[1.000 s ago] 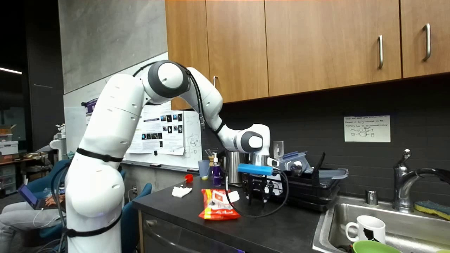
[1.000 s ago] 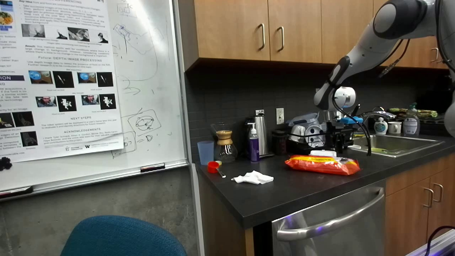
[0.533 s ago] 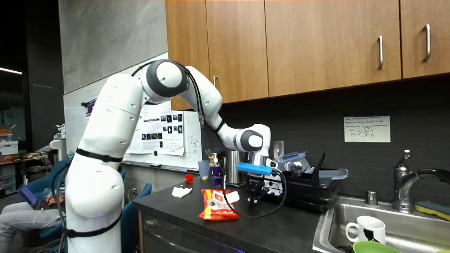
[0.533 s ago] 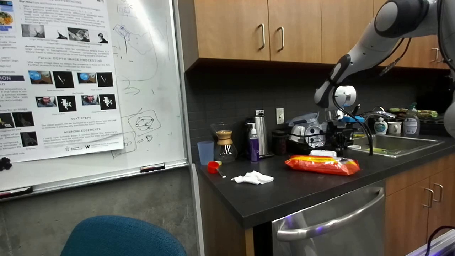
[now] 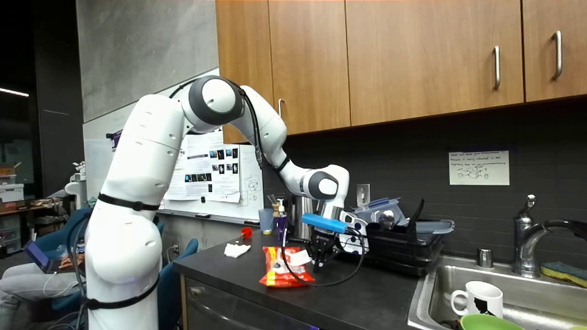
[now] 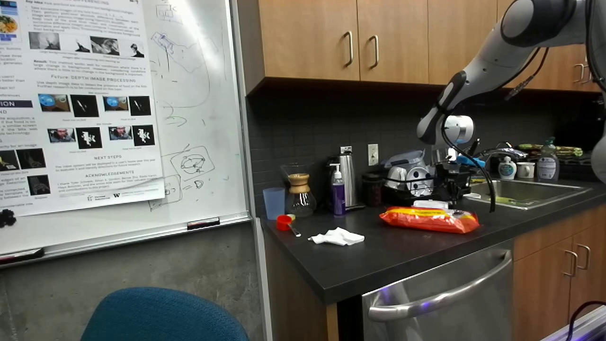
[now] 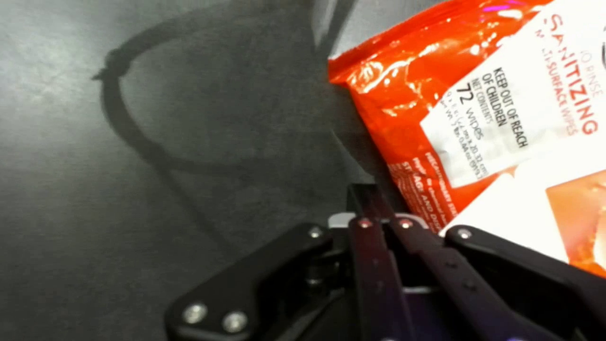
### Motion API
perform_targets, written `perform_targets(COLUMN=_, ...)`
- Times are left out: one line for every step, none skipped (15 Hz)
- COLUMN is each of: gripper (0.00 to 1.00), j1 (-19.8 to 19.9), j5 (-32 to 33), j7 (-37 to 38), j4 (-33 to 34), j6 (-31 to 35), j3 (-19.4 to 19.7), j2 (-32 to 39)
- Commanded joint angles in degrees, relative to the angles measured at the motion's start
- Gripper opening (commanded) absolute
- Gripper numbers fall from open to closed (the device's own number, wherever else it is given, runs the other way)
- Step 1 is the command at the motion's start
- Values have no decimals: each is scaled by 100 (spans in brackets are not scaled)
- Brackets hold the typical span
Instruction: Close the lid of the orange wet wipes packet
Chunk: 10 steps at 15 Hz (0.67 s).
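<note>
The orange wet wipes packet (image 5: 277, 274) lies flat on the dark counter, shown in both exterior views. Its white lid (image 5: 300, 257) sticks up at the side facing the arm; in an exterior view the lid (image 6: 430, 204) rises behind the packet (image 6: 428, 219). My gripper (image 5: 317, 266) points down just beside the lid, low over the counter; whether they touch I cannot tell. In the wrist view the gripper (image 7: 371, 201) is shut with nothing between its tips, left of the packet's (image 7: 402, 118) edge. A bright white area at lower right there may be the lid.
A black dish rack (image 5: 399, 245) stands behind the gripper. The sink (image 6: 558, 190) lies beyond it. A crumpled white tissue (image 6: 337, 237), red scoop (image 6: 284, 222) and purple bottle (image 6: 338, 196) sit toward the counter's far end. A black cable (image 6: 492, 201) hangs from the arm near the packet.
My gripper has gone from open to shut. It has moved toward the packet and lid, and the wrist has tilted. The packet lies in the same place.
</note>
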<state>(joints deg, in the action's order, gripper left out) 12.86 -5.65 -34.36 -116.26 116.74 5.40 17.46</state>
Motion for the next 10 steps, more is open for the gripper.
perform_targets(gripper=0, j1=76, j5=-179, j7=-268, j4=-264, j6=-112, j3=-80, j2=-309)
perform_targets(gripper=0, j1=71, j5=-199, j7=-326, j4=-300, j6=-111, j3=-82, j2=-348)
perform_targets(gripper=0, j1=63, j5=-209, j7=-358, j4=-330, j6=-107, j3=-79, j2=-389)
perform_targets(gripper=0, j1=55, j5=-223, j7=-415, j4=-360, j6=-92, j3=-80, j2=-443)
perform_targets(gripper=0, j1=40, j5=-238, j7=-461, j4=-399, j6=-82, j3=-82, j2=-506)
perform_targets(gripper=0, j1=32, j5=-266, j7=-519, j4=-425, j6=-96, j3=-86, j2=-559)
perform_targets(gripper=0, j1=18, j5=-288, j7=-571, j4=-463, j6=-93, j3=-90, j2=-621)
perform_targets(gripper=0, j1=1, j5=-300, j7=-621, j4=-501, j6=-101, j3=-100, j2=-685)
perform_targets(gripper=0, j1=-16, j5=-315, j7=-666, j4=-540, j6=-101, j3=-110, j2=-743)
perform_targets(gripper=0, j1=-39, j5=-327, j7=-702, j4=-583, j6=-109, j3=-124, j2=-808)
